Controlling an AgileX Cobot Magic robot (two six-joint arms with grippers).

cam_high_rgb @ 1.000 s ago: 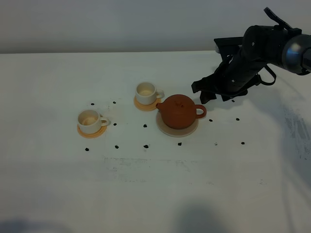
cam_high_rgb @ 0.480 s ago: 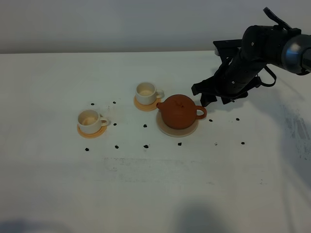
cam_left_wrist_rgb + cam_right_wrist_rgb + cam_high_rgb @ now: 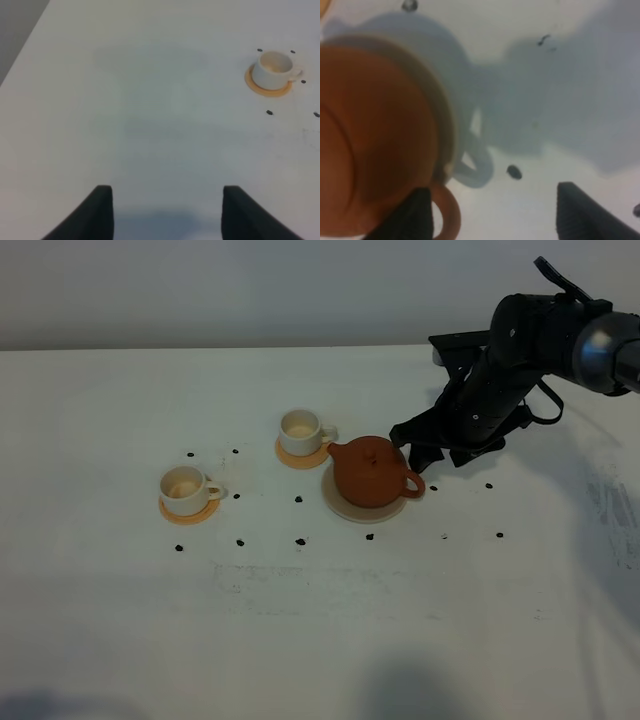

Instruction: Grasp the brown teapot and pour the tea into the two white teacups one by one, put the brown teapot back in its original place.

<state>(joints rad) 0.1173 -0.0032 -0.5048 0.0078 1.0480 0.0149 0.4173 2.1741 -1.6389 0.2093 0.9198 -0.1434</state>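
The brown teapot (image 3: 370,474) sits on the pale round disc, its original place (image 3: 363,508), with its loop handle (image 3: 414,485) pointing right and toward the front. My right gripper (image 3: 413,446) is open just behind and right of the pot, low over the table. In the right wrist view the teapot (image 3: 375,140) fills one side, and its handle (image 3: 449,210) lies between the spread fingers of the gripper (image 3: 495,215), close to one fingertip (image 3: 417,207). Two white teacups (image 3: 299,426) (image 3: 183,489) stand on orange coasters to the left. My left gripper (image 3: 165,215) is open over bare table, far from one teacup (image 3: 272,69).
Small black specks (image 3: 299,541) are scattered on the white table (image 3: 320,620) around the cups and the pot. The right arm (image 3: 530,350) reaches in from the back right. The table's far edge meets a grey wall (image 3: 250,290).
The right gripper has moved left and down, close against the teapot. The pot has turned slightly on its disc, its handle swinging toward the front.
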